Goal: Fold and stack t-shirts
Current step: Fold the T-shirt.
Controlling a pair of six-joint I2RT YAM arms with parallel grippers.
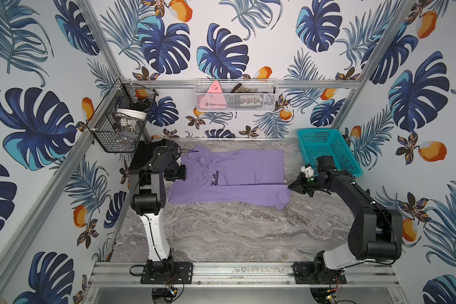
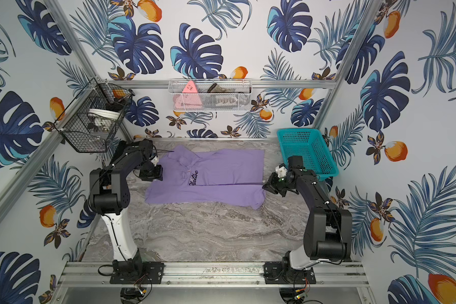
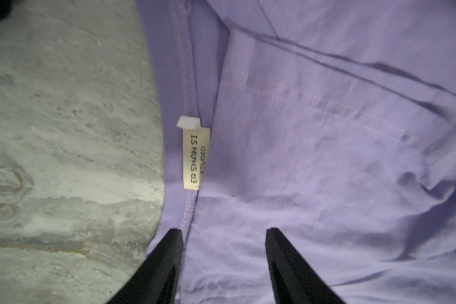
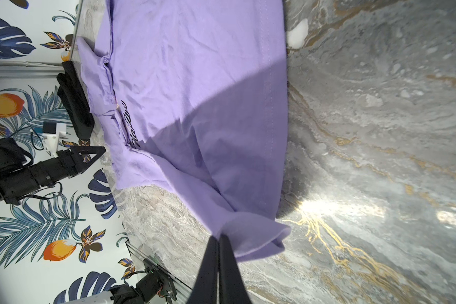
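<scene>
the lavender shirt is soft matt cloth, lightly creased, with stitched seams and a cream woven-looking label. the tabletop looks like grey marble with gold veins, smooth and glossy where light glares off it. the teal basket is perforated plastic; the black basket is wire, the white basket fine metal mesh. the frame rails are brushed metal. the left gripper has matt black fingers, finely ribbed.
</scene>
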